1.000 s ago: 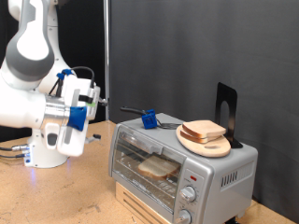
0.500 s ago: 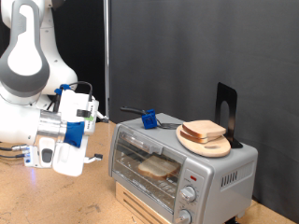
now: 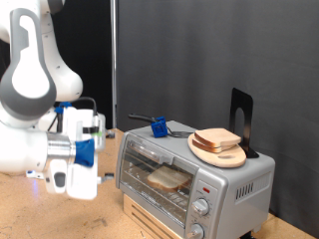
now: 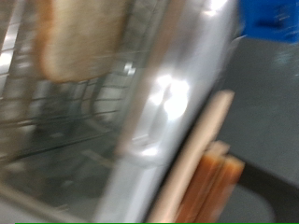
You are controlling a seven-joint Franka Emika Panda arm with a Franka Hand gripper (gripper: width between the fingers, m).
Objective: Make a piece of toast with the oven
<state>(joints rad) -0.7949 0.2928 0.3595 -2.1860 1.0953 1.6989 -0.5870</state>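
Observation:
The silver toaster oven [image 3: 234,184] stands at the exterior view's right, its glass door shut. One slice of toast [image 3: 169,178] lies on the wire rack inside. My gripper [image 3: 98,171] hangs left of the oven, level with its door and apart from it; its fingers are not clear. The blurred wrist view shows the toast [image 4: 79,37] behind the glass and the oven's metal frame [image 4: 173,103]. Nothing shows between my fingers.
A round wooden board [image 3: 217,149] with a stack of bread slices [image 3: 216,138] sits on the oven's top, also in the wrist view [image 4: 201,159]. A blue-handled tool [image 3: 158,126] and a black stand [image 3: 240,118] are on the oven too. A dark curtain is behind.
My arm has swung downward, lowering the gripper from the oven's top level to about the height of its door. The oven and the toast have not moved.

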